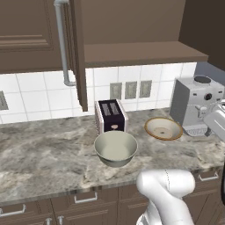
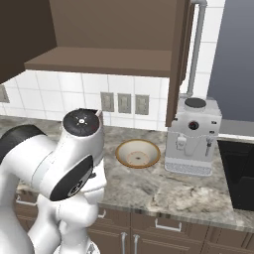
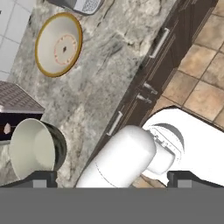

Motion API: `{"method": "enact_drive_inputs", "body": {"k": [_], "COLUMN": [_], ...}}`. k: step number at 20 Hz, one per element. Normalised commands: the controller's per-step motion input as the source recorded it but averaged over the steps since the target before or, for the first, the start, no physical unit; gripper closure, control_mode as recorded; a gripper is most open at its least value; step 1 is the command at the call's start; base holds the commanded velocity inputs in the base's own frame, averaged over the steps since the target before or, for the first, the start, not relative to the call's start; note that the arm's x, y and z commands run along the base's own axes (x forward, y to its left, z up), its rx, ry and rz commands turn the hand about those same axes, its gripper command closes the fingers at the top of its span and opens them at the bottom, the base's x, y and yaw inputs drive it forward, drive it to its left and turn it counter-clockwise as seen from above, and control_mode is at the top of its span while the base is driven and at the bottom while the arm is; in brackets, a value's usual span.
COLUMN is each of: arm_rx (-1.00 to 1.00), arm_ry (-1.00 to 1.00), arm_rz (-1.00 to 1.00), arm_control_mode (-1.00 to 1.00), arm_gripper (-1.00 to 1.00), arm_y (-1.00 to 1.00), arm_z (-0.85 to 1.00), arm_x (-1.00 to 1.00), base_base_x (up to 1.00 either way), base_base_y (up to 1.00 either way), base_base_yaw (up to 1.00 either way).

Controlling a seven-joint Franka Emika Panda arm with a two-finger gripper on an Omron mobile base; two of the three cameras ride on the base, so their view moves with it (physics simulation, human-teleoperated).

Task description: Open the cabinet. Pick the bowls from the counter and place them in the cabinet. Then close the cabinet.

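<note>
Grey-brown marbled stone formed the desk (image 1: 44, 154), and above it the cabinet (image 1: 132, 26) was seen already open, its door (image 1: 78, 52) swung out edge-on over a bare shelf. Both bowls remained on the desk: the deep grey-cream bowl (image 1: 115, 148) just in front of the toaster (image 1: 111, 115), the orange-rimmed bowl (image 1: 163, 128) at its 2 o'clock, near the coffee machine (image 1: 195, 105). The end effector (image 3: 111, 179) was held high, looking down; its fingertips (image 3: 41, 178) were set wide apart, released and empty. The nearer deep bowl would best be taken first, one finger lowered inside the rim, and the door edge avoided.
</note>
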Motion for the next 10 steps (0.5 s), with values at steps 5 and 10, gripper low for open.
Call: {"method": "enact_drive_inputs", "body": {"k": [5, 10], "arm_rx": [0.06, 0.06], "arm_ry": [-0.09, -0.07], "arm_rz": [-0.15, -0.11], "arm_control_mode": [-1.0, -1.0], "arm_gripper": [-1.0, -1.0], "arm_y": [-0.03, 0.0], "arm_z": [-0.23, -0.08], "arm_x": [0.01, 0.11], "base_base_x": [0.0, 0.0], "base_base_y": [0.0, 0.0], "base_base_yaw": [0.0, 0.0]}}
